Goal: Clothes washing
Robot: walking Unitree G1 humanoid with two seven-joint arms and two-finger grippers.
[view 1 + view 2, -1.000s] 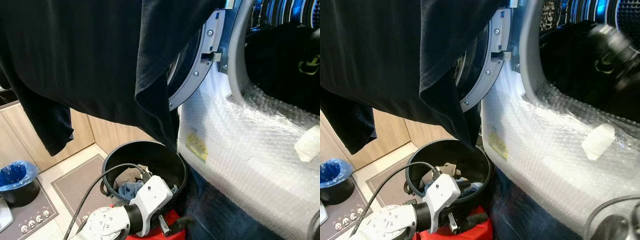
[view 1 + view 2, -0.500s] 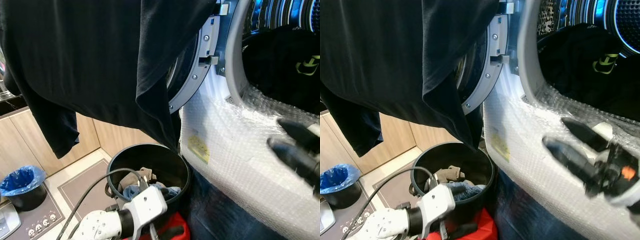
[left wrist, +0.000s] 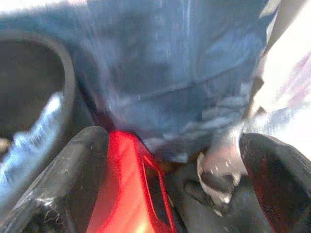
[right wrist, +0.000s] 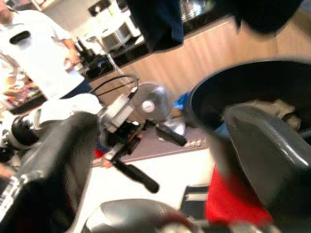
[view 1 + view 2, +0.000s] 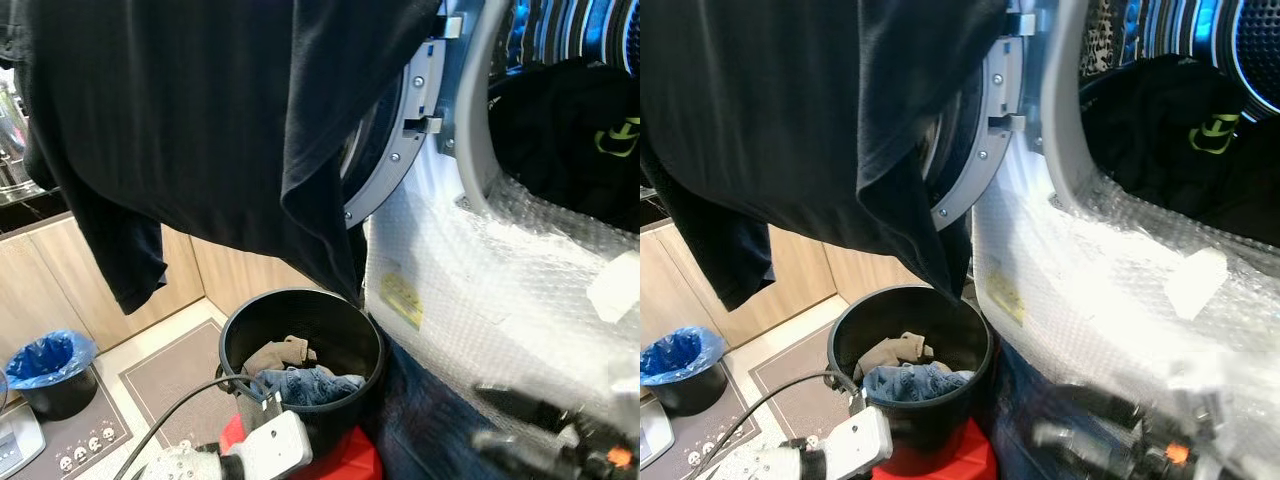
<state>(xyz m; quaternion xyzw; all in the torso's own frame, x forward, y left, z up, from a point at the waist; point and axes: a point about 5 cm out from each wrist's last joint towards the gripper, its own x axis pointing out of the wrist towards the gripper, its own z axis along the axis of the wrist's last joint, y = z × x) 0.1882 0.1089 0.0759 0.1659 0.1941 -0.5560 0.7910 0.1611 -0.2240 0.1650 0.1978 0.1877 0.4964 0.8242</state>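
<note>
Inside one black bucket (image 5: 300, 335), two garments (image 5: 290, 370)

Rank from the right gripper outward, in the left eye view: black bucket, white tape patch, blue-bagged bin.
From the right gripper, low right:
1. White tape patch, above it on the bubble wrap.
2. Black bucket, to its left.
3. Blue-bagged bin, far left on the floor.
</note>
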